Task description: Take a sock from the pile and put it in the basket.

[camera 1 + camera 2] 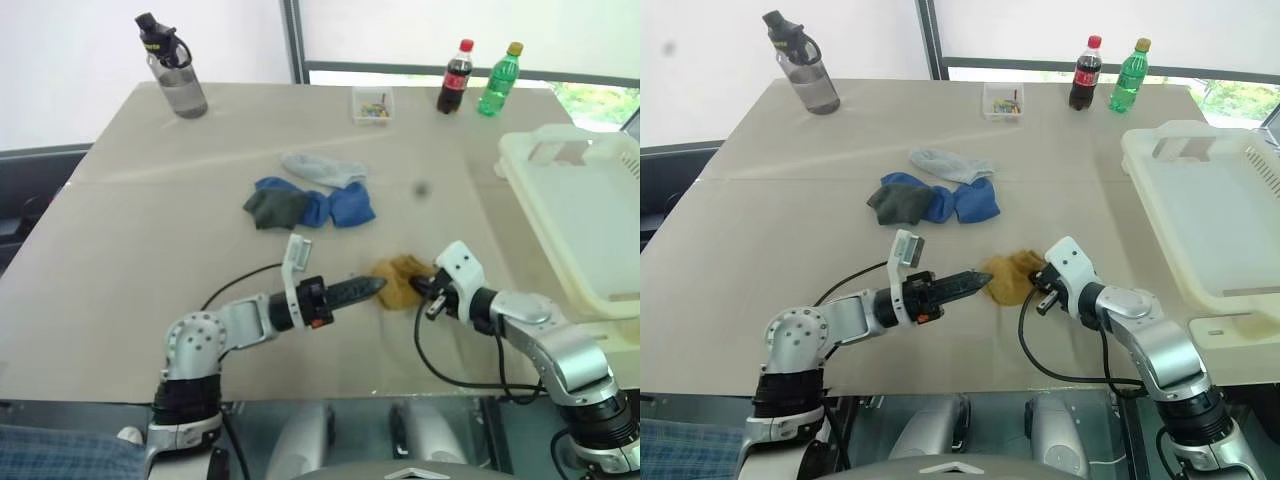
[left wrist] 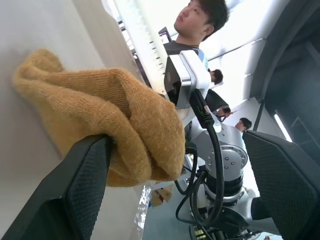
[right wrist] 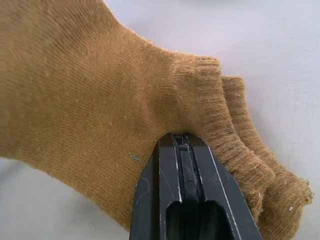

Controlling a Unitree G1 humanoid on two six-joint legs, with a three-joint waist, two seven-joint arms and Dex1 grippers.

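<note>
A mustard yellow sock (image 1: 398,280) lies bunched on the table, apart from the pile (image 1: 310,195) of blue, dark and pale grey socks further back. My right gripper (image 3: 181,146) is shut on the sock's ribbed cuff and comes at it from the right (image 1: 424,288). From the left, my left gripper (image 1: 372,289) points level at the same sock. Its fingers (image 2: 75,200) stand wide open, and the sock (image 2: 125,125) bulges against one of them. The cream-white basket (image 1: 520,150) stands at the table's right side.
At the table's far edge stand a grey water bottle (image 1: 175,70), a small clear box (image 1: 372,105), a cola bottle (image 1: 455,78) and a green bottle (image 1: 500,80). A person (image 2: 200,20) shows in the left wrist view behind my right arm.
</note>
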